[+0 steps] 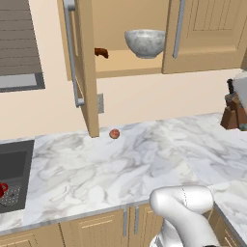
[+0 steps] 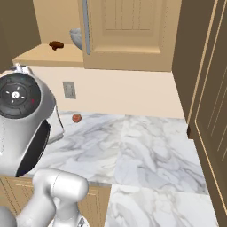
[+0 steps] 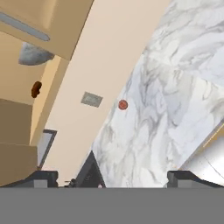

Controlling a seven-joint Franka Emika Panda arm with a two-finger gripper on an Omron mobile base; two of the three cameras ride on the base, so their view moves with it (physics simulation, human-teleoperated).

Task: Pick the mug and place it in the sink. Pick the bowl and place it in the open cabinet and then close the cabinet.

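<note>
Inside the cabinet, the bowl sits on the shelf, and the mug lies in the sink. The fingers are wide apart and hold nothing. Next, push the open door slowly near its handle until it shuts flat.

Mug cut by left edge of left base view, inside sink, itself cropped. Bowl half hidden behind cabinet door. Small brown shelf object unidentifiable.
</note>
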